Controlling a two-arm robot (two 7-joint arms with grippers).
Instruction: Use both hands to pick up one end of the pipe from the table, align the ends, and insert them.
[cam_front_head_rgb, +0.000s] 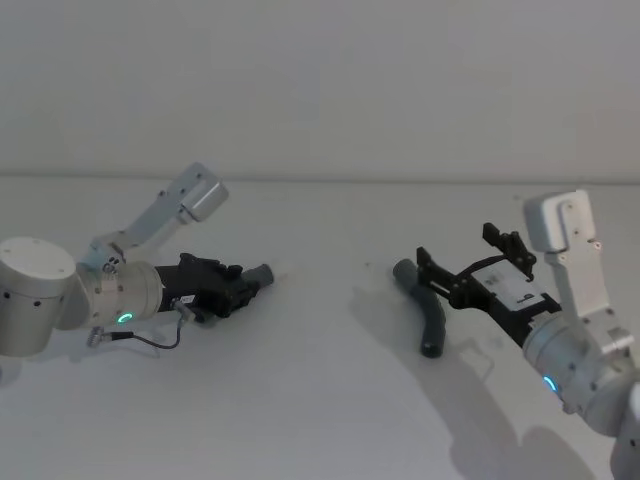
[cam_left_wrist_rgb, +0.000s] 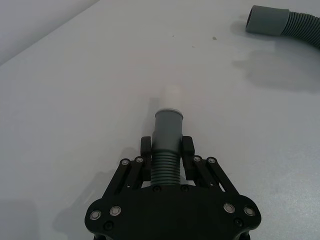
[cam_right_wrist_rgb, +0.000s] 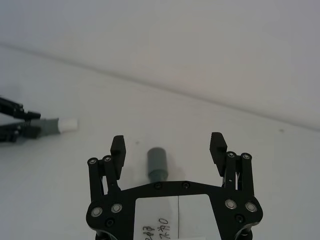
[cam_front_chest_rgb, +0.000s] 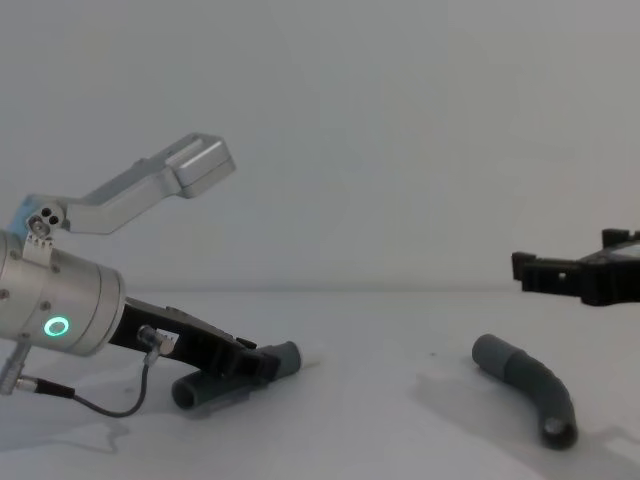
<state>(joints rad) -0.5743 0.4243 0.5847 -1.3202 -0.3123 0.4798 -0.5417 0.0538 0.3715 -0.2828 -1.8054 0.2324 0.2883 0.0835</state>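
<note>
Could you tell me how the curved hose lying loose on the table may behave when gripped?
The hose is ribbed, so it will probably flex a little yet keep its curve. Its open end looks hollow, so likely light. The bend should stop it rolling; the smooth cuff below the open right gripper might slip.

L end effector (cam_left_wrist_rgb: 166, 145) blk, silver screws (cam_left_wrist_rgb: 115, 210) | wrist (cam_front_chest_rgb: 70, 295) silver, green ring (cam_front_chest_rgb: 57, 327), blk cable (cam_front_chest_rgb: 100, 406) | R end effector (cam_right_wrist_rgb: 168, 142) white label (cam_right_wrist_rgb: 172, 217)

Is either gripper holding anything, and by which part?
The left gripper is shut on the white-tipped hose, on its ribs just behind the cuff. The right gripper hangs open above the other hose, holding nothing.
</note>
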